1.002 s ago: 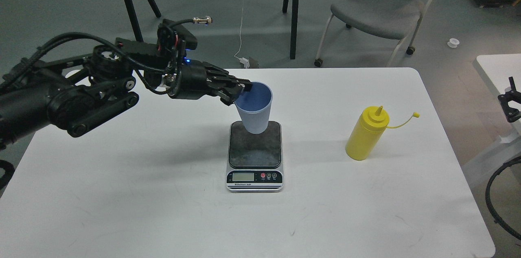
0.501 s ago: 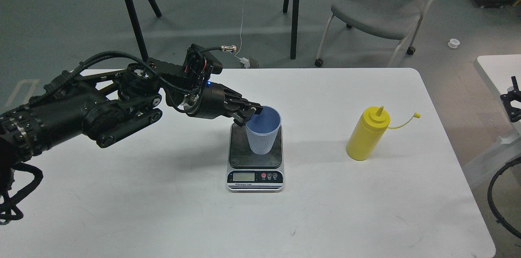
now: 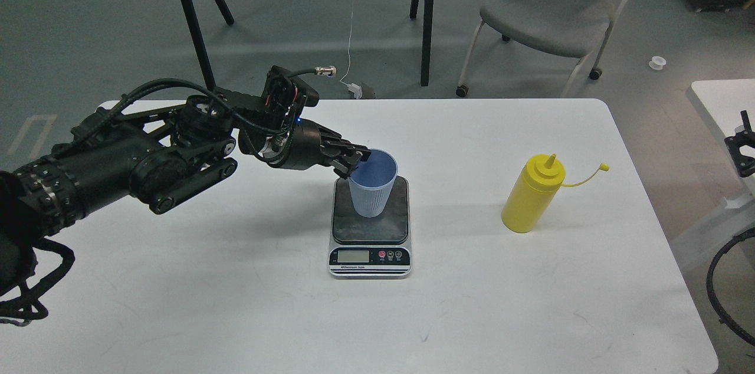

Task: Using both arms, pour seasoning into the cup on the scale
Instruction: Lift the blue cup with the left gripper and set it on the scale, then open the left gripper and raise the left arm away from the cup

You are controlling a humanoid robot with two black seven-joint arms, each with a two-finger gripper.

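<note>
Black left gripper point(image 3: 354, 164): fingers point(image 3: 348, 157) pinched onto near rim of light blue ribbed cup point(image 3: 371, 188), standing on kitchen scale point(image 3: 370, 244).

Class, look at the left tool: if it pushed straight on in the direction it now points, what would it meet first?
The left tool points right, already at the near rim of the light blue cup on the kitchen scale. It would press the cup first; beyond, probably bare table, though depth is unclear.
</note>
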